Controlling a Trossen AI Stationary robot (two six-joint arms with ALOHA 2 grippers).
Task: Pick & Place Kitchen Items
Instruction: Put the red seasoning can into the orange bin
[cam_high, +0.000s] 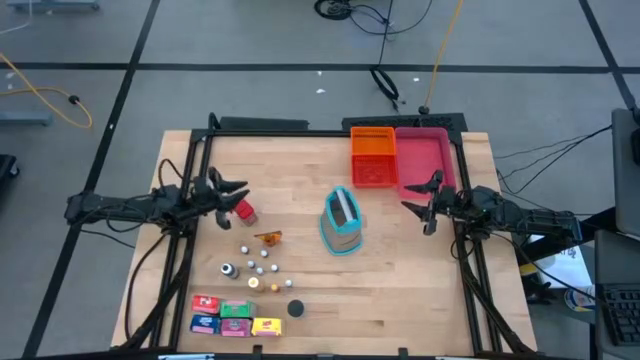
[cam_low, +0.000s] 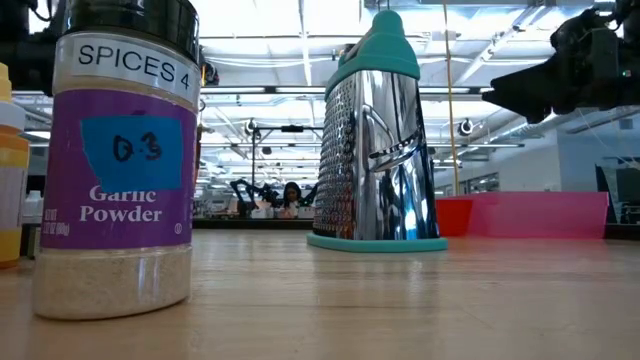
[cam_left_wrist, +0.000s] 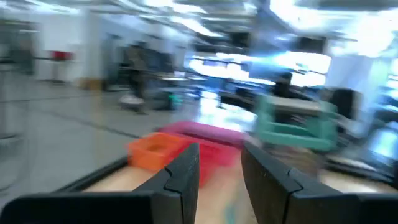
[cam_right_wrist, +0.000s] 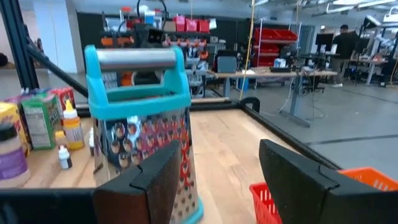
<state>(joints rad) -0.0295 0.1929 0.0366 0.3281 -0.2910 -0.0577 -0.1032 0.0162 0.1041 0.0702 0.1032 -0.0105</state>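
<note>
My left gripper (cam_high: 232, 193) hovers open at the table's left, with nothing between its fingers (cam_left_wrist: 217, 180). A small red item (cam_high: 243, 210) lies on the table just beside its tips. Toward the near edge lie an orange piece (cam_high: 267, 237), several tiny bottles (cam_high: 255, 262), small coloured boxes (cam_high: 235, 317) and a black piece (cam_high: 295, 309). A garlic powder jar (cam_low: 120, 160) stands close in the low view. My right gripper (cam_high: 420, 205) is open at the table's right and holds nothing (cam_right_wrist: 221, 180).
A teal-and-metal grater (cam_high: 342, 222) stands upright mid-table between the two grippers, left of centre in the right wrist view (cam_right_wrist: 140, 124). An orange tray (cam_high: 373, 155) and a pink tray (cam_high: 425, 160) sit side by side at the far right. Bare wood lies near right.
</note>
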